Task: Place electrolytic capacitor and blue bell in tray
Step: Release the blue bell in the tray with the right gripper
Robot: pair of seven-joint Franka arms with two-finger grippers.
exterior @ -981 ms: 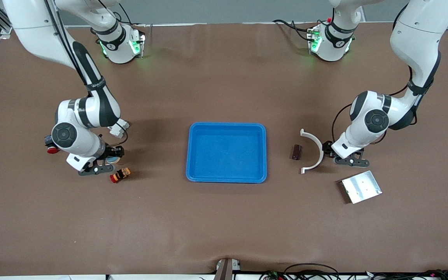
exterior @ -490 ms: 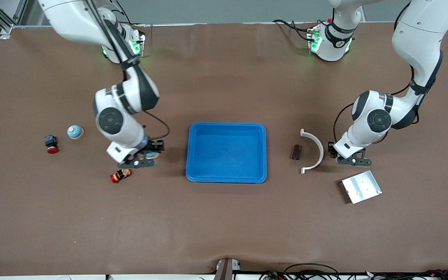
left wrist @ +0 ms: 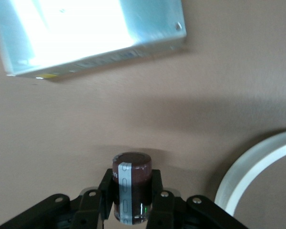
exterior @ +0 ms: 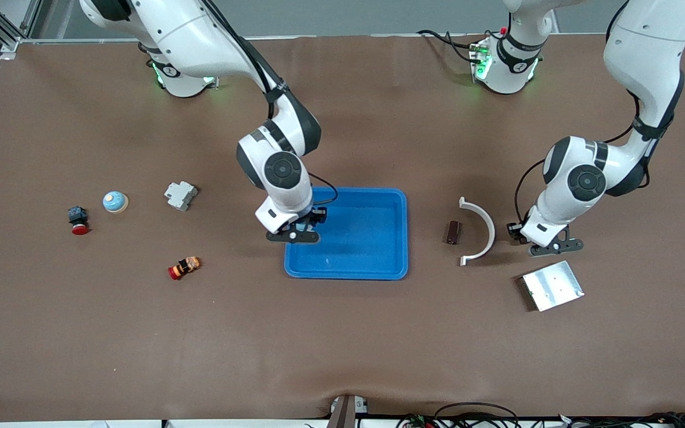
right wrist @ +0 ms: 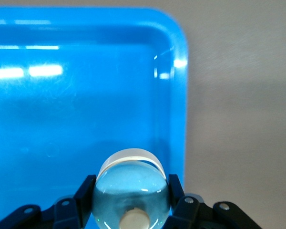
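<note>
Right tool (right wrist: 131, 210) pinching blue bell (right wrist: 131, 191) over tray (right wrist: 178, 95), left tool (left wrist: 133, 205) pinching capacitor (left wrist: 132, 186), brown table (exterior: 342, 333)

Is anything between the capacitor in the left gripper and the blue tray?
Yes. A white curved piece and a small brown block lie on the table between the left gripper, shut on the electrolytic capacitor, and the tray. Lifted over them, the path looks free.
</note>
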